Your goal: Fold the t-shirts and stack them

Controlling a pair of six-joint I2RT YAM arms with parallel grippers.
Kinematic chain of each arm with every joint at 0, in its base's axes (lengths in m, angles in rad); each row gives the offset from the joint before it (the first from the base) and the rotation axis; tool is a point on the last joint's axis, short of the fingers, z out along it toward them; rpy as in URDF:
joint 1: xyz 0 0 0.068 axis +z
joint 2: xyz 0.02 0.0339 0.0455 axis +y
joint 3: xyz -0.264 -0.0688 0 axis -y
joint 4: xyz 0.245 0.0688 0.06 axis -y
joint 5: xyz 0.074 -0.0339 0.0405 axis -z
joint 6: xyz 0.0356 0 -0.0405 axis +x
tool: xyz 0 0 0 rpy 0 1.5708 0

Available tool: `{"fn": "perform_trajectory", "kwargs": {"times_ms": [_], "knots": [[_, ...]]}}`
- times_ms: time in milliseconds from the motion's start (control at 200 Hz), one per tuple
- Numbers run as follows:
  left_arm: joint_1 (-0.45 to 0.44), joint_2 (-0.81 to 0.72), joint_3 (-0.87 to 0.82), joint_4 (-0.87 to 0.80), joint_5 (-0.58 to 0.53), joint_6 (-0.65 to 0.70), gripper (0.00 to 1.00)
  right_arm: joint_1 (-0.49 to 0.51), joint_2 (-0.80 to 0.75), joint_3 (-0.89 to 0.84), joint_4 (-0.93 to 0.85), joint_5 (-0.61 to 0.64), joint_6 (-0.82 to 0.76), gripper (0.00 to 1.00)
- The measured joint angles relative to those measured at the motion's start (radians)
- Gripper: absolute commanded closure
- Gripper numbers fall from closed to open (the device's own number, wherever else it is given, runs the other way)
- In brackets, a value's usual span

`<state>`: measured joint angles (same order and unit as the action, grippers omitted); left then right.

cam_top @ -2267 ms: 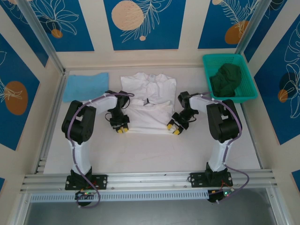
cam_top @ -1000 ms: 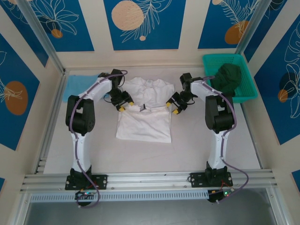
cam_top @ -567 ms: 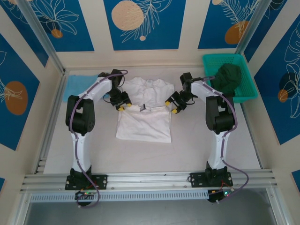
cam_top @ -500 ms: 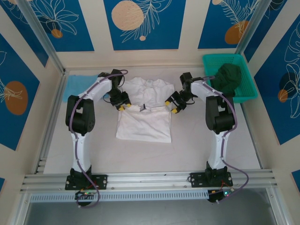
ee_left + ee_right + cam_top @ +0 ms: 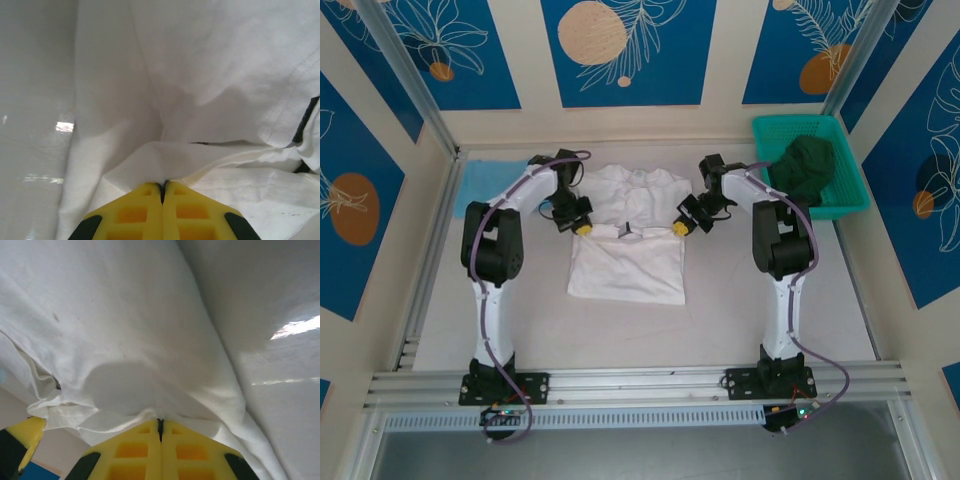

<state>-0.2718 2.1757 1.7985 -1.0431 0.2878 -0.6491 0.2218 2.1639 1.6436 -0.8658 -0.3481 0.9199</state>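
Nearest on the table (image 5: pixel 640 335), white t-shirt (image 5: pixel 625 270): its lower half lies as a flat doubled panel and the collar end beyond is rumpled, so the fold looks partly done.
Left gripper (image 5: pixel 583 228): fingers pressed together, pinching the shirt's left edge at the crease.
Right gripper (image 5: pixel 679 228): likewise clamped on the right edge.
Light-blue t-shirt (image 5: pixel 480 185): far left, a flat rectangle lying apart, not yet stacked.
Basket (image 5: pixel 842 208): far right, holding dark green cloth (image 5: pixel 803 165).
Remaining: probably finishing the white fold, then stacking.
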Motion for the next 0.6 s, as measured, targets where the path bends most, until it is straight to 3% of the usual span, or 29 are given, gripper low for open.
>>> {"fn": "perform_trajectory", "kwargs": {"times_ms": [280, 380, 450, 480, 540, 600], "knots": [[0.063, 0.043, 0.068, -0.018, 0.059, -0.051, 1.0, -0.024, 0.0, 0.008, -0.031, 0.008, 0.003, 1.0], [0.076, 0.094, 0.116, -0.025, 0.088, -0.073, 0.92, -0.035, 0.0, 0.011, -0.047, 0.014, 0.012, 1.0], [0.078, 0.13, 0.146, -0.027, 0.105, -0.095, 0.74, -0.04, 0.0, 0.016, -0.059, 0.02, 0.019, 1.0], [0.079, 0.142, 0.152, -0.027, 0.11, -0.103, 0.73, -0.042, 0.001, 0.022, -0.066, 0.023, 0.022, 1.0], [0.081, 0.156, 0.159, -0.029, 0.116, -0.117, 0.72, -0.047, 0.003, 0.043, -0.08, 0.027, 0.027, 0.86], [0.086, 0.159, 0.163, -0.033, 0.116, -0.129, 0.62, -0.052, 0.008, 0.074, -0.091, 0.031, 0.038, 0.68]]}}
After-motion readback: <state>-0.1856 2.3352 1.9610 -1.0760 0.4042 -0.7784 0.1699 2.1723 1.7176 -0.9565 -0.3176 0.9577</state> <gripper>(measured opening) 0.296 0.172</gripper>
